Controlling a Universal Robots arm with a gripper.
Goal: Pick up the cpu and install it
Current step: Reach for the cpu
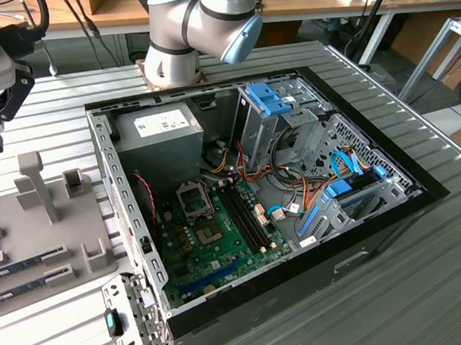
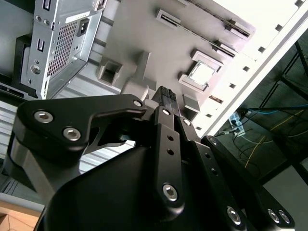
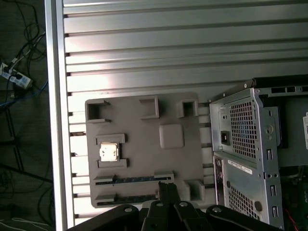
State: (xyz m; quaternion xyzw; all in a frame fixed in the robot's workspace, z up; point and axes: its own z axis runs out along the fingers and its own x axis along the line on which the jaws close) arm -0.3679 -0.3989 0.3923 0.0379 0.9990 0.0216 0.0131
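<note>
Over the grey tray beside the open computer case, the gripper hovers with its fingers together, holding nothing. No step looks done: the cpu lies in its tray pocket (memory sticks near it), and the motherboard socket stands bare. Cables crowd nearby.

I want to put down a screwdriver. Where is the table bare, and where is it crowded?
Bare: the ribbed table on the exterior view's right of the computer case, and beyond the grey tray in the first wrist view. Crowded: inside the case, and the tray with the cpu and memory sticks.
</note>
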